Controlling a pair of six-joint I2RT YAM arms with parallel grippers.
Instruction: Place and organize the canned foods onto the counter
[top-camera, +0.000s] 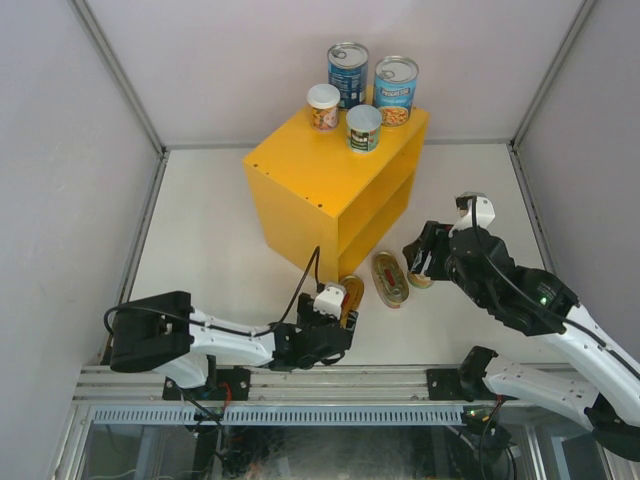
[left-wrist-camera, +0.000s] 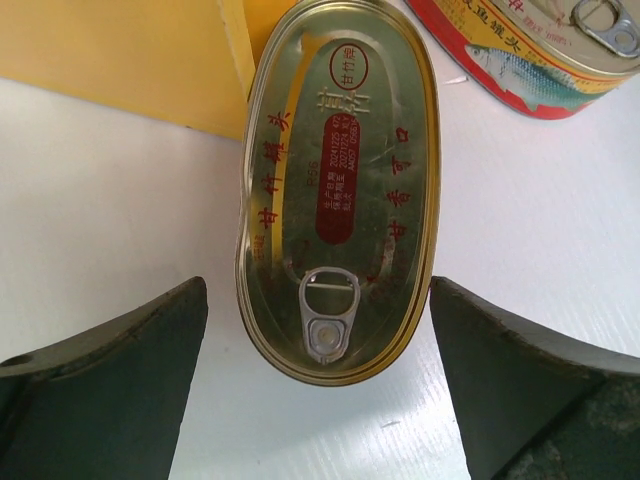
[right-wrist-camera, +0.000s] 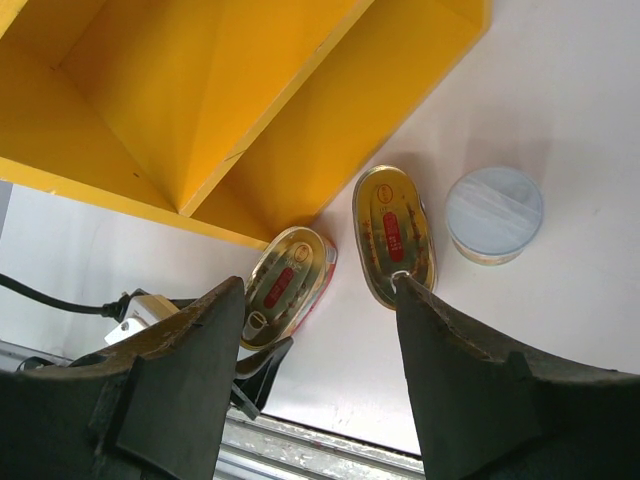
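Top external view, cans on the yellow cabinet (top-camera: 300, 165): one tall blue can (top-camera: 348, 72) at the far corner, a second tall blue can (top-camera: 396, 88) just to its right. In front of them stand a small can with a pale lid (top-camera: 323, 106) and a second small can (top-camera: 363, 127). All four are upright on the flat top.

Three items lie on the white surface (top-camera: 200, 230) in front of the cabinet's open side. Left wrist view: an oval tin (left-wrist-camera: 340, 190) lies lid up, pull ring towards the camera, far end just beside the cabinet's lower corner. The left tool (left-wrist-camera: 318, 300) is spread wide, one finger on each side of this tin. We see bare surface between the left finger and the tin's rim, while the right finger's tip meets the rim in view — nothing gripped.

A second oval tin (left-wrist-camera: 540, 60) lies lid up just to the right of the first, with the two tins apart.

Right wrist view: a third small can (right-wrist-camera: 494, 214) stands near that second tin, not touching it. The right tool (right-wrist-camera: 318, 295) hangs above the surface — jaws partly apart, nothing held between them.
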